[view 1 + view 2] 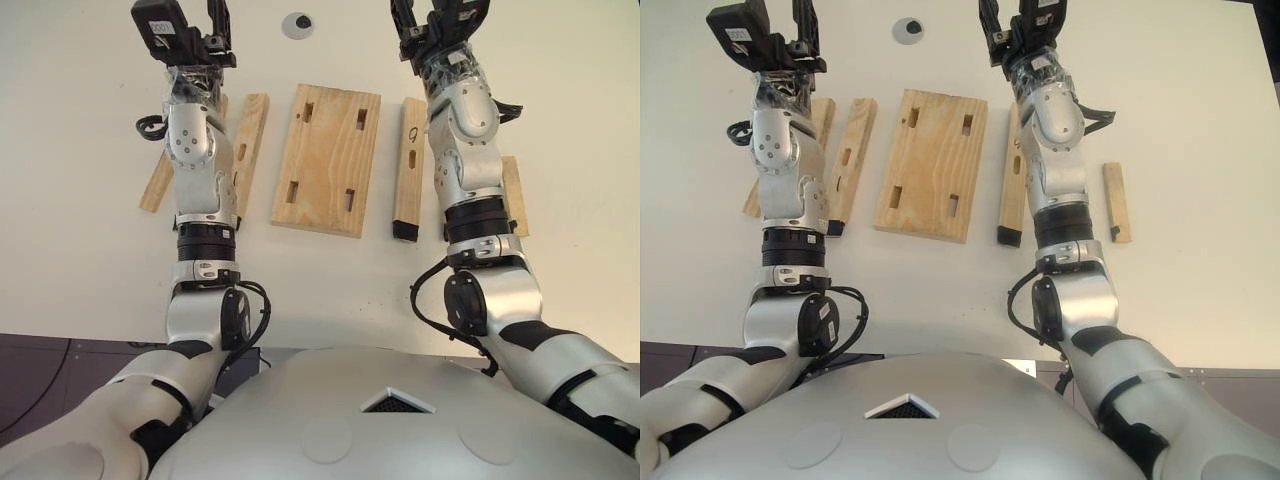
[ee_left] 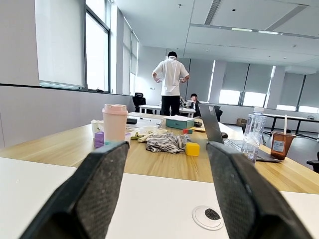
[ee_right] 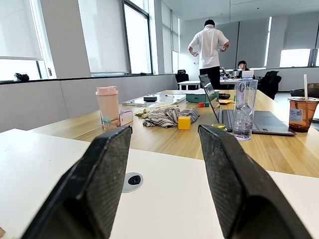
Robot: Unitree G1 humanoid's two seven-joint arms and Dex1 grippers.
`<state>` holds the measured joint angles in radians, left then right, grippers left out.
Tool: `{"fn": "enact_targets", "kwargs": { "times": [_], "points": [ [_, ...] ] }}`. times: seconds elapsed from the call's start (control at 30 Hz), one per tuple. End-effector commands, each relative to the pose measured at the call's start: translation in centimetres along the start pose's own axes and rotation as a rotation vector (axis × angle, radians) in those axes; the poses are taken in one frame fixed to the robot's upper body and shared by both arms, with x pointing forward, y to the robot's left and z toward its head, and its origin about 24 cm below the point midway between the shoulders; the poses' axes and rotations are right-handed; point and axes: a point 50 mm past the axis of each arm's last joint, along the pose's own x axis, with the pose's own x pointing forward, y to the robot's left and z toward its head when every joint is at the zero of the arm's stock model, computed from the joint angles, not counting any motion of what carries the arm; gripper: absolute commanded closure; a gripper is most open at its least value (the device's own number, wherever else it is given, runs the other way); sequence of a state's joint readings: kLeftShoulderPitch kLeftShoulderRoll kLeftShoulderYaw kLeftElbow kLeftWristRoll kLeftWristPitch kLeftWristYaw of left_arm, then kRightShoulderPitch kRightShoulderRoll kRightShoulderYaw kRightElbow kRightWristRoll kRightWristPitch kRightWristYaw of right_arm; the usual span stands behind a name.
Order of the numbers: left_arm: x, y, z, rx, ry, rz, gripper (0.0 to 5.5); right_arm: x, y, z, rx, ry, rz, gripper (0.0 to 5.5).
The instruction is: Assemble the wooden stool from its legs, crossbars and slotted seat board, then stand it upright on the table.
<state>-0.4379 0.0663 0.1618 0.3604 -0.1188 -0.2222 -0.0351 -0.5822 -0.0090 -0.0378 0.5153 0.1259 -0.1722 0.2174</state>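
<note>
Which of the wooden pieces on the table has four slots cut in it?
The wide flat board in the middle of the row. The other pieces are narrow bars lying on either side of it.

Heads up: your left forearm (image 1: 195,150) lies right across the pale flat wooden strip (image 1: 153,192) at 9 o'clock from the slotted wooden seat board (image 1: 325,160). Its middle is covered, so you can't tell if it has slots. In the left eye view your right forearm (image 1: 465,170) hides part of the short wooden bar (image 1: 515,195) at 3 o'clock. In the right eye view it covers one long edge of the black-capped wooden leg (image 1: 1010,205). The left gripper (image 2: 166,149) and right gripper (image 3: 164,134) get clipped at the head views' 12 o'clock edge.
</note>
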Motion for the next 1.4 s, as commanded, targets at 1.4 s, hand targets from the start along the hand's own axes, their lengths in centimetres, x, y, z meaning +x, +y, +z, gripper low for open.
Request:
{"fn": "enact_targets", "kwargs": {
  "times": [1.4],
  "points": [
    [-6.2,2.0,-0.8,0.052,0.081,0.173,2.64,-22.8,-10.6,-1.0,-0.129,0.593,-0.197,3.06]
  ]
}}
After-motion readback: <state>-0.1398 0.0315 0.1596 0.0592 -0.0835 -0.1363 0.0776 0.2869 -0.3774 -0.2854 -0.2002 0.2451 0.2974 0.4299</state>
